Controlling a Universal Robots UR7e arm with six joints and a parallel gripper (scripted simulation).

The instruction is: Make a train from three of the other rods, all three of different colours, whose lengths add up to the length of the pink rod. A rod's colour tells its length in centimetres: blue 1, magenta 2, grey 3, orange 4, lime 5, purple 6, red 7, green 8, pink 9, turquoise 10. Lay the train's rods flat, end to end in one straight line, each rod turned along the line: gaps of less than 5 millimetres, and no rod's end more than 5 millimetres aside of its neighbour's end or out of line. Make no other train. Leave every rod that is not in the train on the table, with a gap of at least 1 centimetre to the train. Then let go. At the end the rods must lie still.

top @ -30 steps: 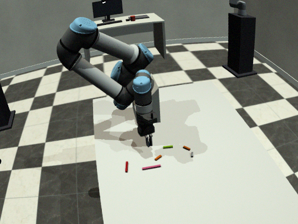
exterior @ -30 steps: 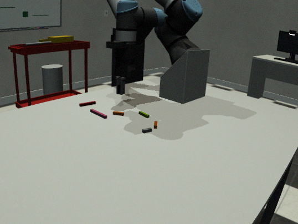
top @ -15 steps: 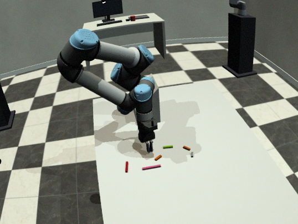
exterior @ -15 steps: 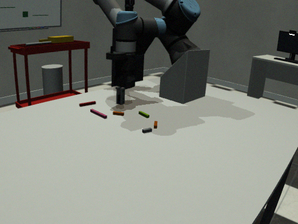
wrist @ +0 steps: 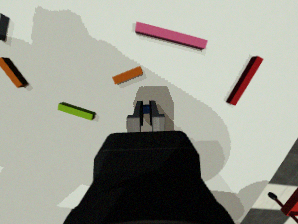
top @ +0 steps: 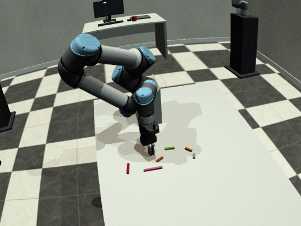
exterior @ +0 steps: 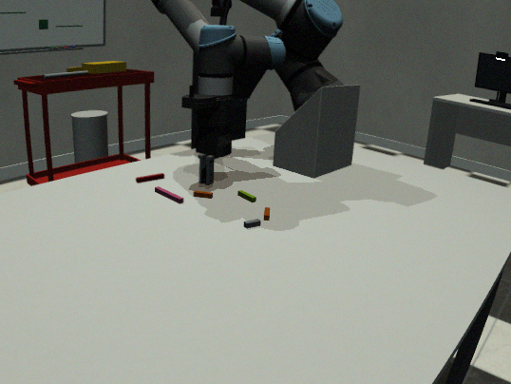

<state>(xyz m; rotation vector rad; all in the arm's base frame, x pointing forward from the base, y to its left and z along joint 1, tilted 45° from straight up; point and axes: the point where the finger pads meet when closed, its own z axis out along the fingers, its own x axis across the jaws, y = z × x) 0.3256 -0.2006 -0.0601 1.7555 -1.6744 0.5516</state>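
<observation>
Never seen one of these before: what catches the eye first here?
The big grey arm with blue caps folds over the white table, its dark gripper pointing straight down, shut on a small blue rod. Scattered just beyond its tip lie coloured rods: a long pink rod, a red rod left of that, and a lime rod.
</observation>
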